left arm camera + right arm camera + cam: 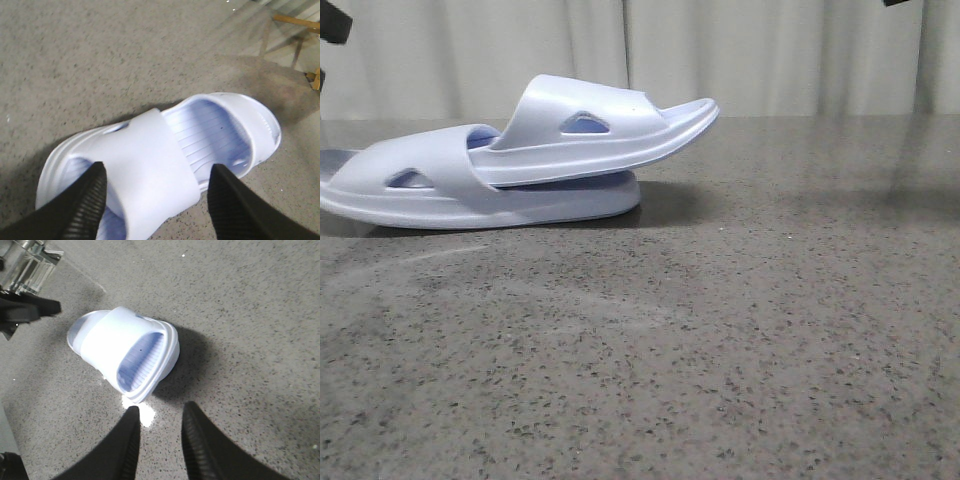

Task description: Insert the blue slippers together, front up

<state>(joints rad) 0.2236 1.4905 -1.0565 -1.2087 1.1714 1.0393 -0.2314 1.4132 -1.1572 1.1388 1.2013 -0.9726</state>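
The two blue slippers lie nested on the grey speckled table at the left. The lower slipper lies flat. The upper slipper is tucked under the lower one's strap, its front tilted up to the right. My left gripper is open and empty, its fingers straddling the lower slipper's wide strap from above, and the ribbed footbed shows beyond. My right gripper is open and empty over bare table, high up and well to the right of the upper slipper's raised front.
The table stretches to the right and front of the slippers. A pale curtain hangs behind it. In the right wrist view the left arm's dark gripper part and a clear bracket sit beyond the slippers.
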